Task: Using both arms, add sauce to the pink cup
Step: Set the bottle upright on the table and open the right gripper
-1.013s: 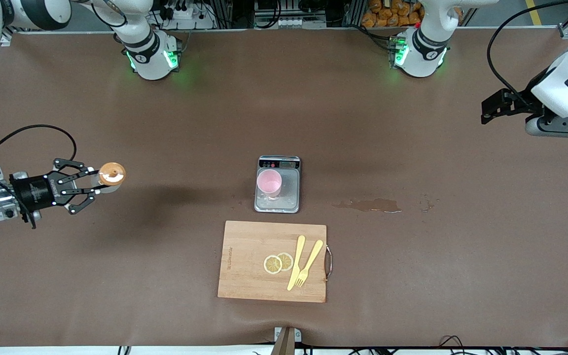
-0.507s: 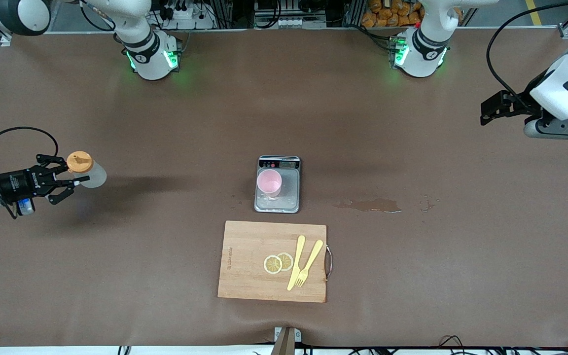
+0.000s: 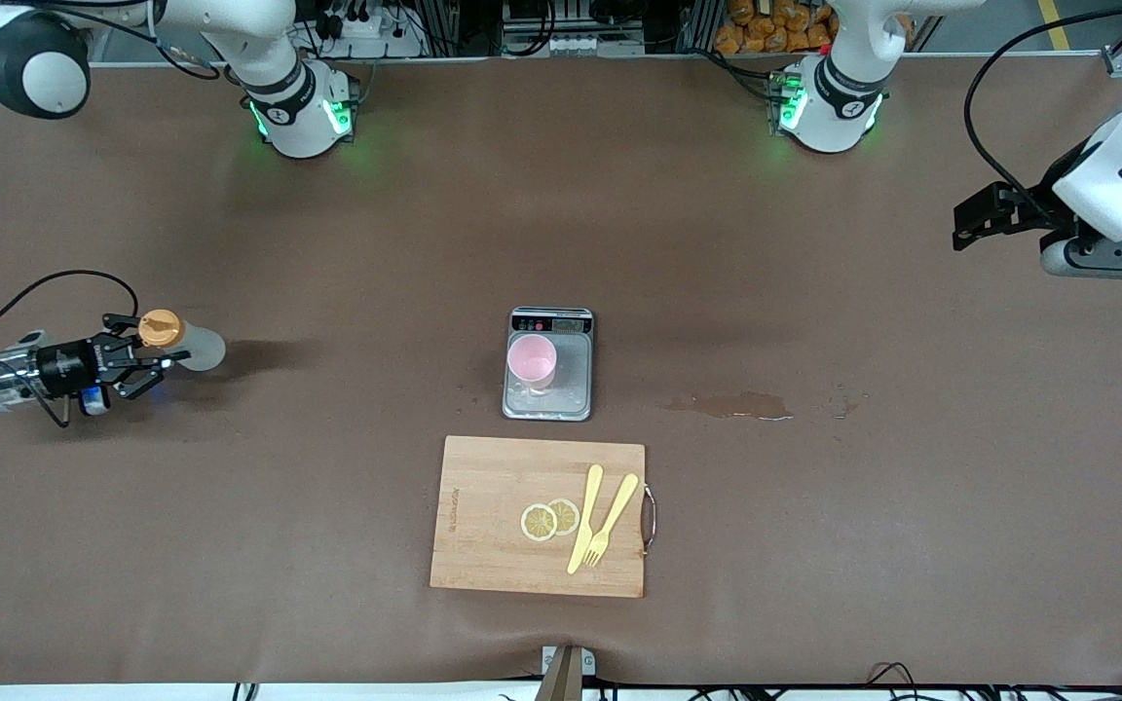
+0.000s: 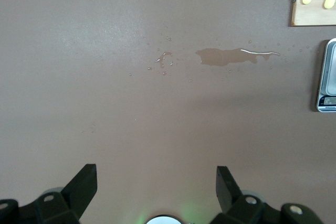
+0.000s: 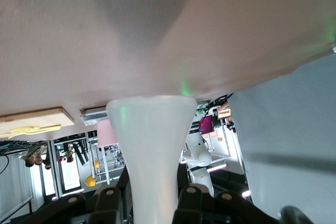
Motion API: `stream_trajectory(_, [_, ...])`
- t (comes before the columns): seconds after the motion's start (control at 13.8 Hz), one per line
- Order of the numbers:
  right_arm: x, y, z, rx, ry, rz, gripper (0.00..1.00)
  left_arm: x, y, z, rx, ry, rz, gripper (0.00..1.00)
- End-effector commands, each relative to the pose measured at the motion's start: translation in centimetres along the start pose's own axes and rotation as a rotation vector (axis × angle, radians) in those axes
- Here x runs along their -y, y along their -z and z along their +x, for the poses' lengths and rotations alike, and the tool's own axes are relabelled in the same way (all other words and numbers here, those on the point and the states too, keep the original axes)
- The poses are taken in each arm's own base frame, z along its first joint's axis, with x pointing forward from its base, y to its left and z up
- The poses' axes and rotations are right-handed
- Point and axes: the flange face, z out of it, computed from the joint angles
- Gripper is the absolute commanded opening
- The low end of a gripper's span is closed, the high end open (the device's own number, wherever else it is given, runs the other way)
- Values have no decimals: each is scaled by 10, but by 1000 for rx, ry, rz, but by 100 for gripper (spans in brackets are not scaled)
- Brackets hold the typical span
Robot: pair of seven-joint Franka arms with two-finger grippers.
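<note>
My right gripper [image 3: 158,358] is shut on the sauce bottle [image 3: 193,348], a translucent whitish squeeze bottle with an orange cap [image 3: 160,328]. It holds the bottle low at the right arm's end of the table, tilted. In the right wrist view the bottle [image 5: 152,145] fills the space between the fingers [image 5: 107,203]. The pink cup [image 3: 531,360] stands upright on the grey scale [image 3: 573,378] at the table's middle. It also shows small in the right wrist view [image 5: 106,132]. My left gripper [image 3: 978,216] waits high over the left arm's end of the table, open and empty [image 4: 156,182].
A wooden cutting board [image 3: 483,526] with lemon slices [image 3: 548,519] and a yellow knife and fork [image 3: 600,518] lies nearer the front camera than the scale. A brown spill [image 3: 731,405] lies beside the scale toward the left arm's end and shows in the left wrist view [image 4: 231,56].
My right gripper has come down with the sauce bottle and moved toward the right arm's end of the table. The left arm has barely shifted.
</note>
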Motion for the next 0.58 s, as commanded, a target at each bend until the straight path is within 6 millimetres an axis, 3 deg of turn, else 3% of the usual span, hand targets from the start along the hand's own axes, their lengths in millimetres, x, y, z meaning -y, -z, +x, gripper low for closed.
stream_trajectory(0.0, [-5, 2, 28, 59, 4, 38, 0, 5, 5, 3, -5, -11, -9, 100])
stream_trajectory(0.22, [-13, -5, 61, 86, 47, 45, 0, 4, 6, 3, -7, -18, -9, 100])
stream_trajectory(0.36, [-13, -8, 67, 90, 67, 45, 1, 4, 6, 3, -8, -19, -15, 100])
stream_trajectory(0.43, [-13, -8, 68, 87, 79, 48, 11, 3, 6, 3, -8, -19, -15, 100])
stream_trajectory(0.51, [-13, -8, 70, 79, 81, 53, 29, 3, 7, 2, -10, -20, -13, 100])
